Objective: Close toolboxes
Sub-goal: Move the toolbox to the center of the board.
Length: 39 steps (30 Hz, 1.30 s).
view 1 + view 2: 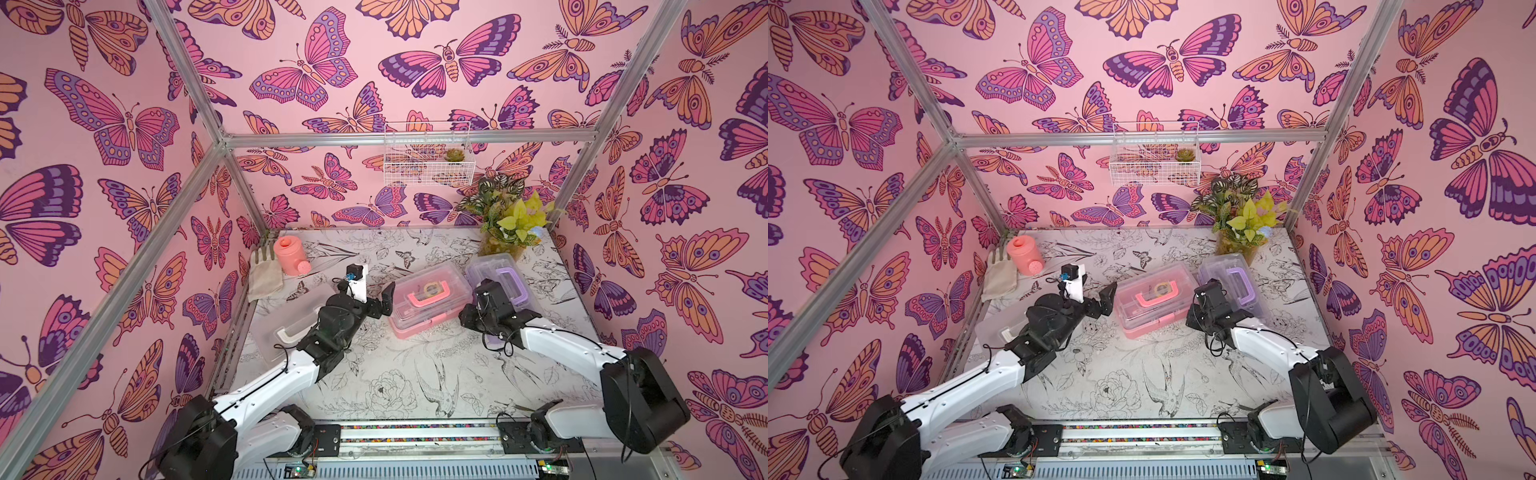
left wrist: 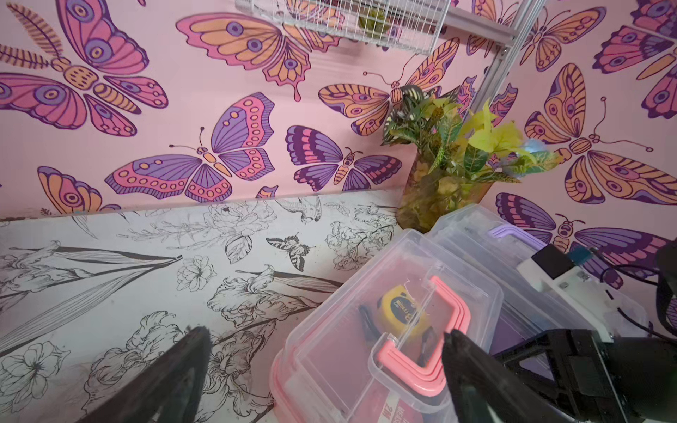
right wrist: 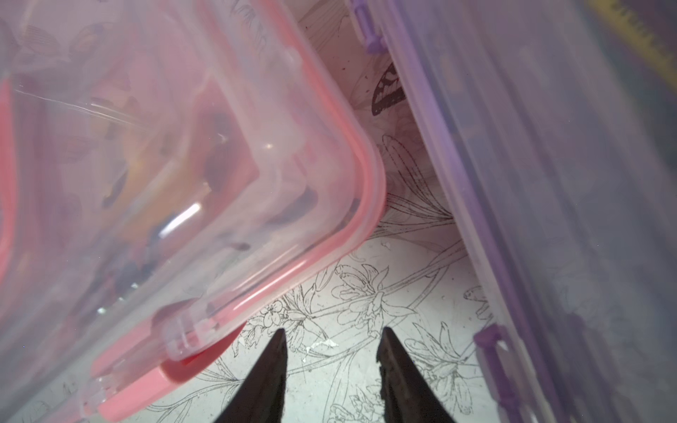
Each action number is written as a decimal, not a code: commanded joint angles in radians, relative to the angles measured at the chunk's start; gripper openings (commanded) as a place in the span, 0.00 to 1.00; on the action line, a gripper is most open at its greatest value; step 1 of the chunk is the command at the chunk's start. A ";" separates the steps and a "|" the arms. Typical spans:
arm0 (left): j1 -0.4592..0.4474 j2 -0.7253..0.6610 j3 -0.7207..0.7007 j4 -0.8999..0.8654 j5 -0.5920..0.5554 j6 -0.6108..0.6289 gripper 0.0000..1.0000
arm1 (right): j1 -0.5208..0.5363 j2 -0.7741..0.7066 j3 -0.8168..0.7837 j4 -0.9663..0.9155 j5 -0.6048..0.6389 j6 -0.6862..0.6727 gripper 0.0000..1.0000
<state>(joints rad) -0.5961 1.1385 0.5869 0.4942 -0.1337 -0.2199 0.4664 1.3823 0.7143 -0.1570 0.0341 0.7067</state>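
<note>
Risk, near left: the left arm is reaching over the white toolbox; a careless swing is likely to drag that box across the bench.
Risk, centre: the left pincer is standing spread wide with one finger near the pink handle; an off-centre push is liable to slide the pink toolbox instead of seating its lid.
Risk, gap: the right pincer is sitting low in the narrow gap between the pink toolbox and the purple toolbox; a sideways move is likely to shove one of them.
Risk, far right: the purple toolbox is standing just beside the plant; a push away from the robot is risking a tip-over.
White toolbox: lying near left, partly hidden under the left arm; lid state is not showing.
Left pincer: gripping nothing, facing the left end of the pink toolbox.
Right pincer: standing partly spread, nothing between the fingers, tips over bare bench, a box on either side.
Pink toolbox: lying mid-bench, lid resting down; latch engagement is not showing.
Purple toolbox: lying farther right; lid seating is not showing.
</note>
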 commanded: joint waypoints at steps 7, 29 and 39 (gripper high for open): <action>0.082 0.238 0.149 0.016 0.139 -0.059 1.00 | -0.011 0.181 0.165 0.141 -0.085 -0.103 0.42; 0.271 0.848 0.689 -0.221 0.669 -0.186 1.00 | 0.019 0.374 0.310 0.192 -0.390 -0.324 0.42; 0.269 0.798 0.542 -0.206 0.741 -0.210 0.93 | 0.115 0.402 0.309 0.226 -0.428 -0.348 0.40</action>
<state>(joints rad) -0.3187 1.9537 1.2110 0.3531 0.5594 -0.4141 0.5480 1.7733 0.9924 0.0147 -0.3645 0.3840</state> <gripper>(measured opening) 0.931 0.401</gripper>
